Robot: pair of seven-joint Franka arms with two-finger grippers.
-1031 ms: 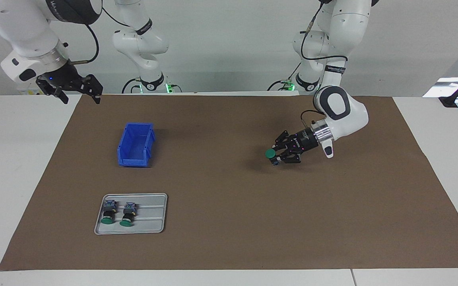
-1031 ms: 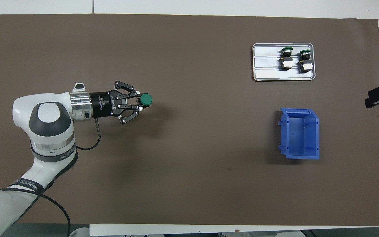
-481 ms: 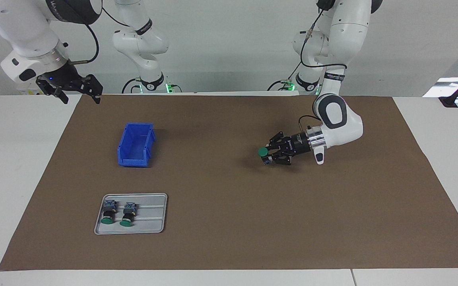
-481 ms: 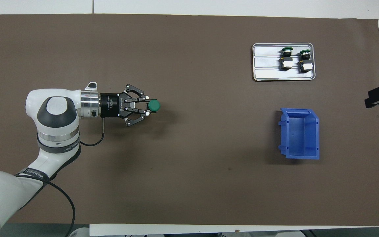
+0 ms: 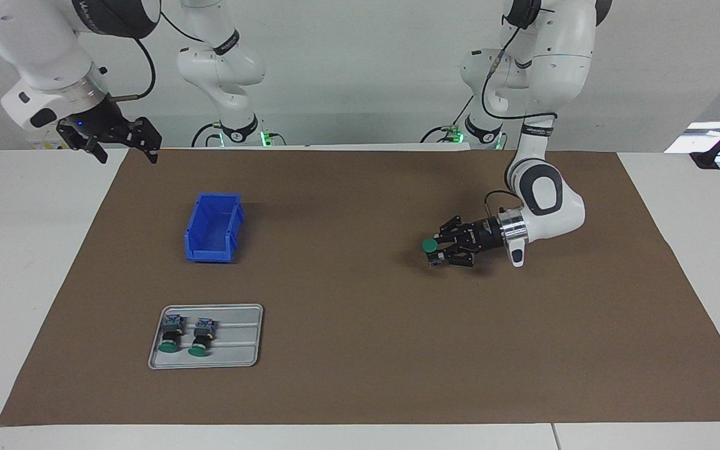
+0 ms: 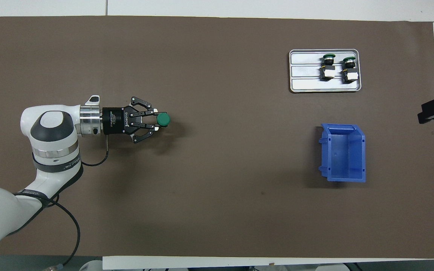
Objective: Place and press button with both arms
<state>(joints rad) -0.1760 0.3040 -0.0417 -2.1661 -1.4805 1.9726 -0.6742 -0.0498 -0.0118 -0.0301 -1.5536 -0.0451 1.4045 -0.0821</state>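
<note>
Holding the button [image 5: 429, 246] upright in closed jaws, the left gripper [image 5: 442, 250] hangs low over the brown mat [image 5: 360, 375] at the left arm's end of the desk. The button is not yet placed or pressed. The right gripper [image 5: 124, 145] waits, jaws wide. Farther out stand a blue bin [image 5: 213, 226] and a tray [image 5: 235, 356] with two spare buttons [image 5: 185, 334].

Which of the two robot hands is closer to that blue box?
Right. The right gripper waits open above the table edge by the blue bin; the left gripper holds a button toward the other end.
</note>
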